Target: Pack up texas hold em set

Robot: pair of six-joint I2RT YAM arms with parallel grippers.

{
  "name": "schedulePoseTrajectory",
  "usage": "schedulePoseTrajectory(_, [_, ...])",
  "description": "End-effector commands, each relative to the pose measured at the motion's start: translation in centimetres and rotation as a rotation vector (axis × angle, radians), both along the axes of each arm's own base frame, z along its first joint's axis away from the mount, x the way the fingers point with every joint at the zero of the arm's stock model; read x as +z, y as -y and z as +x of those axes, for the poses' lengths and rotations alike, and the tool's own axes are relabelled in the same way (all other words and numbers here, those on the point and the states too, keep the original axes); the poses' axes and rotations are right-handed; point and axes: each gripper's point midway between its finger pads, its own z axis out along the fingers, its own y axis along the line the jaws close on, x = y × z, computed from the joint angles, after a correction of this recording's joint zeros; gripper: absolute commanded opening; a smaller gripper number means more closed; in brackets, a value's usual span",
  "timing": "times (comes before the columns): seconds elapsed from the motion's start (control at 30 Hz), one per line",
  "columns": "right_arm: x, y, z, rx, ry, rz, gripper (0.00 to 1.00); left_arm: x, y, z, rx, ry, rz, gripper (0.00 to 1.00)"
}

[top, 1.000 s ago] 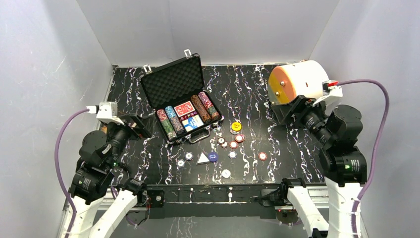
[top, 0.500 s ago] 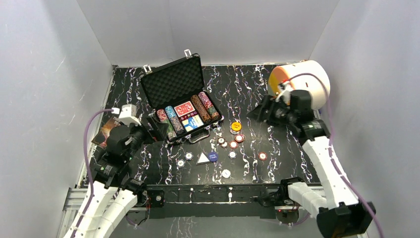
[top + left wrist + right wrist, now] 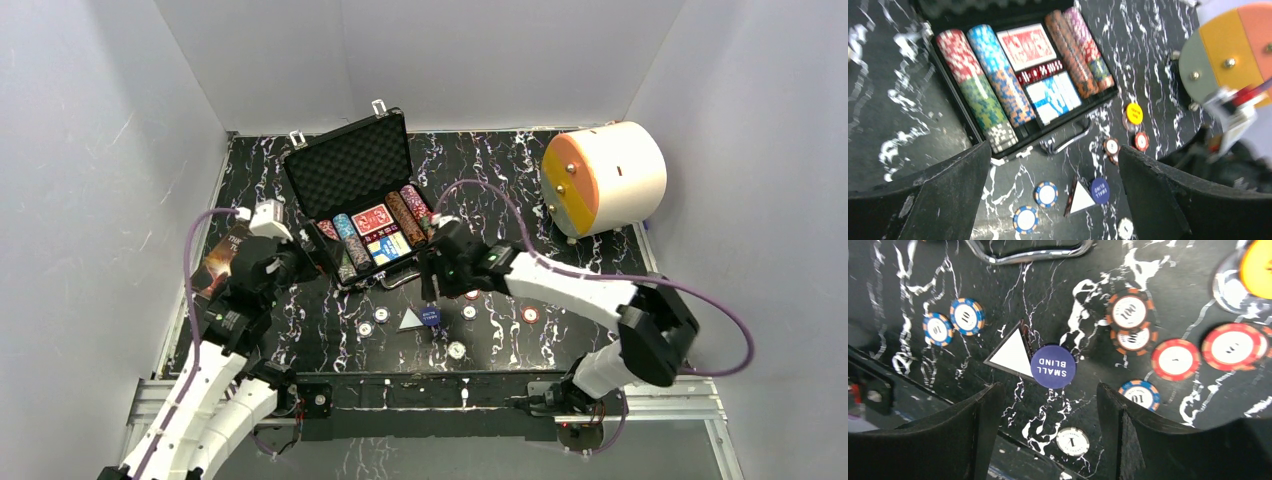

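The black poker case (image 3: 350,165) lies open at centre back, its tray holding rows of chips (image 3: 993,75) and card decks (image 3: 1026,46). Several loose chips lie in front of it. My right gripper (image 3: 432,278) hangs open just above the purple SMALL BLIND button (image 3: 1053,366) and the white triangle (image 3: 1010,354), holding nothing. A white chip (image 3: 1072,441) shows between its fingers. Orange chips (image 3: 1129,312), red chips (image 3: 1175,359) and blue chips (image 3: 967,316) lie around it. My left gripper (image 3: 1053,165) is open and empty, near the case's left front corner (image 3: 300,262).
A big white drum with an orange face (image 3: 603,178) stands at the back right. A brown card or booklet (image 3: 222,258) lies at the left edge. A yellow button (image 3: 1133,113) sits right of the case handle (image 3: 1068,141). The metal rail (image 3: 430,390) runs along the near edge.
The right arm swung from the drum at the far right to the loose chips in the middle. The left arm moved forward and right toward the case. Both grippers stay empty.
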Motion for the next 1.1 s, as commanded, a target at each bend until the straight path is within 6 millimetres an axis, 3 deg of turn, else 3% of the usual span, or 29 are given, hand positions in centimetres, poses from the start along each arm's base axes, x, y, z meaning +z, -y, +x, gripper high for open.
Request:
schedulePoseTrajectory(0.0, [-0.2,-3.4,-0.1,0.083,0.08,-0.067,0.77,8.4,-2.9,0.8,0.113,0.203,0.066,0.98])
schedulePoseTrajectory(0.13, [-2.2,-6.1,-1.1,0.18,0.071,-0.153,0.8,13.2,-4.9,1.0,0.191,0.304,0.124,0.98])
schedulePoseTrajectory(0.2, [-2.3,-7.8,-1.1,0.198,0.08,-0.165,0.83,14.3,-5.5,1.2,0.226,0.313,0.137,0.98])
schedulePoseTrajectory(0.3, [-4.2,-8.9,-1.5,0.195,0.067,-0.248,0.89,15.2,-5.7,1.4,0.236,0.314,0.146,0.98])
schedulePoseTrajectory(0.47, [-6.8,-8.6,-2.6,0.193,0.034,-0.363,0.89,14.3,-5.5,1.3,0.223,0.299,0.151,0.98])
schedulePoseTrajectory(0.67, [-7.5,-8.2,-3.8,0.214,0.017,-0.387,0.92,12.4,-5.4,1.3,0.208,0.263,0.167,0.98])
schedulePoseTrajectory(0.9, [-8.9,-7.9,-6.1,0.288,-0.07,-0.359,0.82,11.4,-5.9,1.6,0.24,0.241,0.178,0.98])
schedulePoseTrajectory(1.07, [-9.3,-7.0,-5.8,0.253,-0.068,-0.405,0.77,10.7,-5.8,1.9,0.243,0.221,0.185,0.98])
